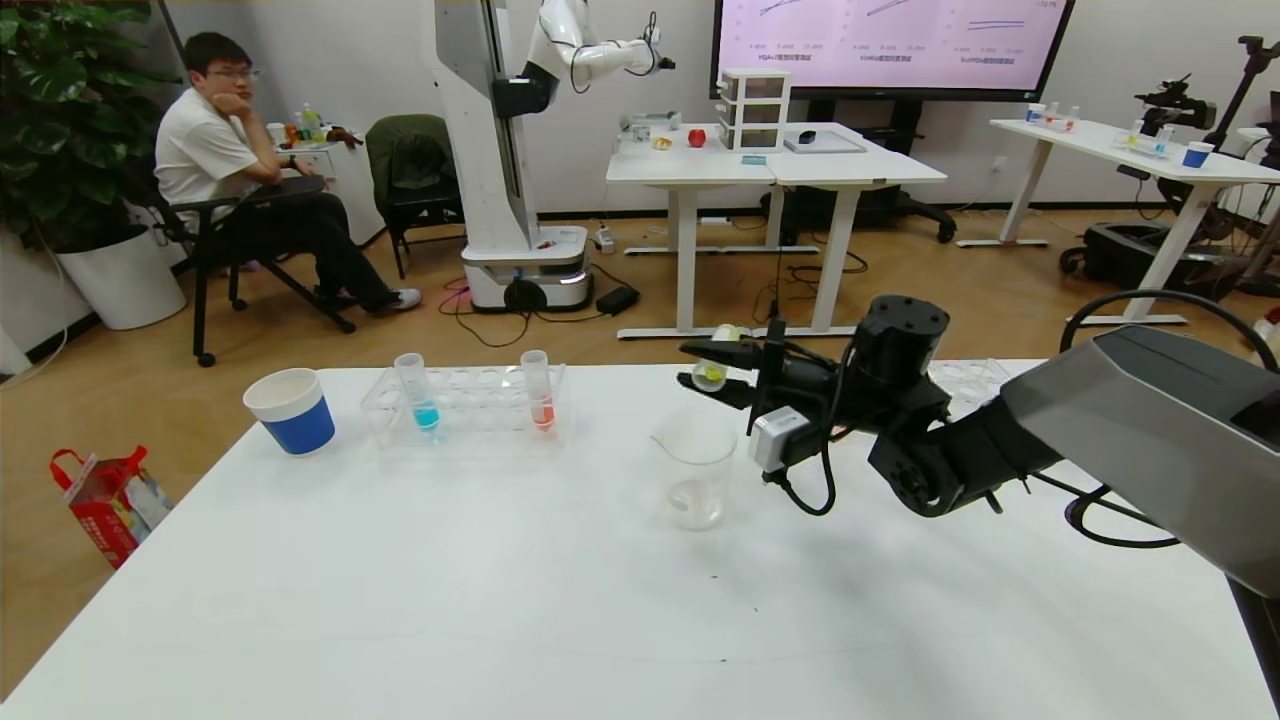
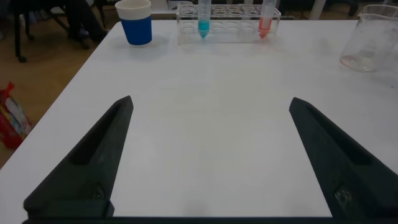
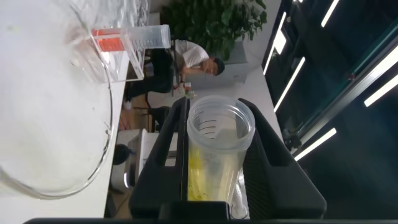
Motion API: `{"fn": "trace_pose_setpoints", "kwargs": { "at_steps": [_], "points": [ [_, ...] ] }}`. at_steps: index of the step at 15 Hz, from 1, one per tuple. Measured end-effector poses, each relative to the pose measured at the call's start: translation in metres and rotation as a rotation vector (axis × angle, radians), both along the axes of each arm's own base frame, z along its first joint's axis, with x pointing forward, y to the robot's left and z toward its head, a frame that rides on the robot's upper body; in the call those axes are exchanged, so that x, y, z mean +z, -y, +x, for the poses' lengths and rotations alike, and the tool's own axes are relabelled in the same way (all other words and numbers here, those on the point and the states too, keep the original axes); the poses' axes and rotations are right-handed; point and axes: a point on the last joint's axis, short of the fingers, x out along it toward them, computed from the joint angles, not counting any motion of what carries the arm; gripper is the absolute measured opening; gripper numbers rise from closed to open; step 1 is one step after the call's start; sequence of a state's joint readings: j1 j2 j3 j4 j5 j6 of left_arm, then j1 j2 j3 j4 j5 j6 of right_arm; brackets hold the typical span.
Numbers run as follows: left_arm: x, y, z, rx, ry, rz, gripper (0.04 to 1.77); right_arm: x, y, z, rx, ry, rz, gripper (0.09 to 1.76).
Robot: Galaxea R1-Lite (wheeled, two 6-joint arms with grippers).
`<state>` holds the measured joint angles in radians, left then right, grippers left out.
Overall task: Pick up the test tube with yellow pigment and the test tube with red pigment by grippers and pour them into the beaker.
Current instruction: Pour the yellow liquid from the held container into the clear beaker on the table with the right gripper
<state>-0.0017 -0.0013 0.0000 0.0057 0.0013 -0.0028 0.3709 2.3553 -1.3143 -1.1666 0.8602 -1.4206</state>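
We see our right gripper (image 1: 712, 372) pinching the test tube with yellow pigment (image 1: 712, 370) between its black fingers, held tipped over on its side just above and behind the beaker (image 1: 694, 478). The tube is slim clear plastic with printed graduations, yellow liquid pooled along its wall (image 3: 211, 165). The beaker is clear glass, short and wide with a pouring lip, standing on the smooth white table (image 1: 500, 600) and looking nearly empty. Farther left, a clear plastic rack (image 1: 465, 403) holds two upright tubes: one test tube with red pigment (image 1: 540, 392) and one with blue liquid (image 1: 418, 392). One blue paper cup (image 1: 290, 410) with a white rim stands left of the rack. Our left gripper (image 2: 208, 162) hangs over the bare tabletop with its two matte black wedge-shaped fingers spread wide, holding nothing.
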Motion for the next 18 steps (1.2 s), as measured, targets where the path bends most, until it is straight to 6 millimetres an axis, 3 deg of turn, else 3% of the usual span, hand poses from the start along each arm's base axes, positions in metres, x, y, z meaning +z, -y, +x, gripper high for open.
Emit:
{"fn": "trace_pose_setpoints", "kwargs": {
  "at_steps": [6,18],
  "points": [
    [0.0000,0.0000,0.0000,0.000,0.000,0.000,1.75,-0.0044,0.0067,0.0004,-0.042,0.155,-0.068,0.51],
    [0.0001,0.0000,0.0000,0.000,0.000,0.000,1.75,-0.0005,0.0001,-0.0031,-0.052,0.355,-0.138,0.51]
  ]
}}
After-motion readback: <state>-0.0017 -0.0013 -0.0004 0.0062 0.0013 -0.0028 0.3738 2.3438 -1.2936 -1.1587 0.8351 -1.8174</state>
